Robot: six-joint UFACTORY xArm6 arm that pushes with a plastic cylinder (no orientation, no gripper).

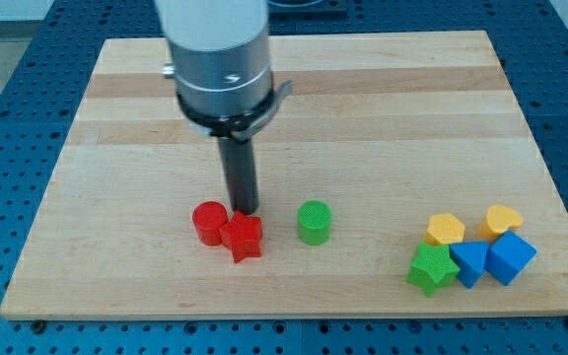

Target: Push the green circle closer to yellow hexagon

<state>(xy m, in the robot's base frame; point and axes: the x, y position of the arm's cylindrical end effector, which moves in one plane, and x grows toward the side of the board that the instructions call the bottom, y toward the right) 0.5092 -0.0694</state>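
The green circle (pixel 314 222) stands on the wooden board near the middle of the view's bottom. The yellow hexagon (pixel 446 230) sits at the view's lower right, well to the right of the green circle. My tip (pixel 245 211) is the lower end of the dark rod, just above the red star (pixel 243 237) and to the left of the green circle, with a gap between them.
A red circle (pixel 208 222) touches the red star's left side. Around the yellow hexagon cluster a yellow heart (pixel 502 220), a green star (pixel 432 268), a blue block (pixel 469 262) and a blue cube (pixel 510 257). The board's bottom edge (pixel 294 314) is close below.
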